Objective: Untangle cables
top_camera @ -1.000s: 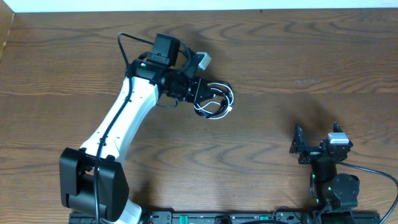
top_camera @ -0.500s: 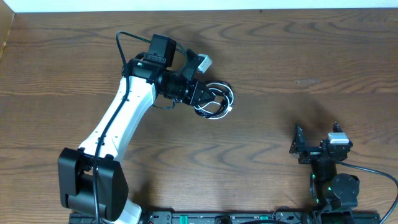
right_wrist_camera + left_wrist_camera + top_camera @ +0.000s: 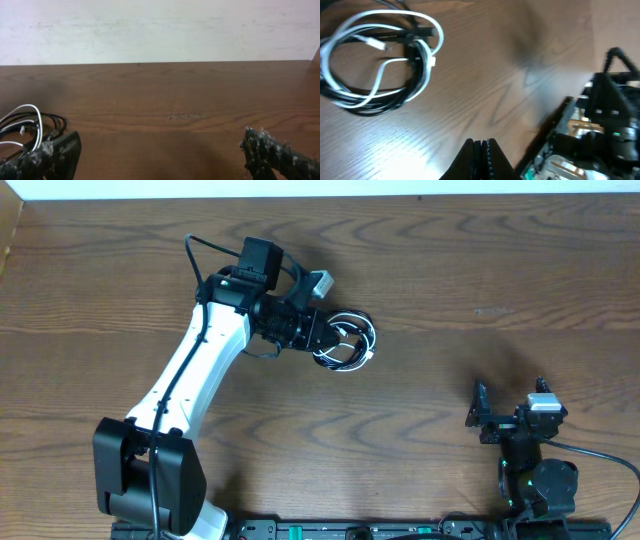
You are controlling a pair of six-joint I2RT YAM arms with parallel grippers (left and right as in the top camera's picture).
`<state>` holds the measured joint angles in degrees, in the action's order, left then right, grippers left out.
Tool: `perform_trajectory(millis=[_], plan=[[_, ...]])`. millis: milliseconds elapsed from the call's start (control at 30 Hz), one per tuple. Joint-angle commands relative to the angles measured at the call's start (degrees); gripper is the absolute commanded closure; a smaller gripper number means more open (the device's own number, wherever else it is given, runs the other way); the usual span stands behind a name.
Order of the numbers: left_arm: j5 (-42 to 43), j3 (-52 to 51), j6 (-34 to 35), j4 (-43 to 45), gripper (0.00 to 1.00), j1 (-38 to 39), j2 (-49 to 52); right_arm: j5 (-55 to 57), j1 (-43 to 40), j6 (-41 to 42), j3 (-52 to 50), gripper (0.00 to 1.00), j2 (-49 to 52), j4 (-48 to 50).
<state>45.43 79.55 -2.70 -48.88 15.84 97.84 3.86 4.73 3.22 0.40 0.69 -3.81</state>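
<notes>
Because the cables point(image 3: 347, 340) lie coiled together in one loose bundle on the counter point(image 3: 450, 260), about midway across and toward the far edge, everything turns on how that bundle sits from my left end effector point(image 3: 481, 149). From the left wrist camera it lies ahead of the fingertips and off to the left, apart from them, not between them. Its longer span runs across my line of reach rather than along it. The white cable point(image 3: 385, 16) makes the outer loop, with a small plug end turned inward, and the black cable point(image 3: 420, 80) is bunched against it on the nearer side.

My left end effector is pressed fully together and pinches nothing. From overhead its tip looks right at the coil's left edge, but it is well above the cables.

My left arm is stretched well out from its base, forearm angled up and to the right, wrist high over the wood. My right end effector point(image 3: 481, 416) is spread wide and empty, folded close to its own base at the near right, well apart from the bundle. So the left arm is far nearer, and I judge it must spread before it can take either cable.
</notes>
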Motion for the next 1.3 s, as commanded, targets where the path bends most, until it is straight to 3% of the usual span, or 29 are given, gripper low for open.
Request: perform_trajectory(millis=[0, 367, 633, 700, 733, 800, 967, 1167, 1233, 1267], plan=[[5.84, 0.94, 2.86, 0.57, 0.93, -0.79, 0.74, 0.09, 0.24, -0.09, -0.09, 0.01, -0.31, -0.20], [-3.74, 0.94, 5.25, 1.77, 0.93, -0.76, 1.11, 0.09, 0.24, -0.09, -0.09, 0.01, -0.31, -0.20], [-4.52, 0.94, 6.01, 4.68, 0.92, -0.70, 5.64, 0.09, 0.24, -0.09, -0.09, 0.01, -0.31, -0.22], [-10.05, 0.94, 6.01, 7.39, 0.61, -0.57, 7.85, 0.09, 0.24, -0.09, -0.09, 0.01, -0.31, -0.20], [-15.30, 0.94, 6.03, 9.90, 0.39, -0.26, 10.08, 0.09, 0.24, -0.09, -0.09, 0.01, -0.31, -0.20], [-20.41, 0.94, 6.08, 13.31, 0.32, 0.26, 12.48, 0.09, 0.24, -0.09, -0.09, 0.01, -0.31, -0.20], [-31.19, 0.94, 5.92, 19.19, 0.30, 2.45, 18.08, 0.09, 0.24, -0.09, -0.09, 0.01, -0.31, -0.20], [-32.24, 0.94, 3.80, 20.33, 0.36, 3.17, 22.29, 0.09, 0.24, -0.09, -0.09, 0.01, -0.31, -0.20], [-32.24, 0.94, 3.80, 20.68, 0.45, 3.17, 23.21, 0.09, 0.24, -0.09, -0.09, 0.01, -0.31, -0.20], [-32.24, 0.94, 3.80, 20.96, 0.60, 3.17, 23.58, 0.09, 0.24, -0.09, -0.09, 0.01, -0.31, -0.20]])
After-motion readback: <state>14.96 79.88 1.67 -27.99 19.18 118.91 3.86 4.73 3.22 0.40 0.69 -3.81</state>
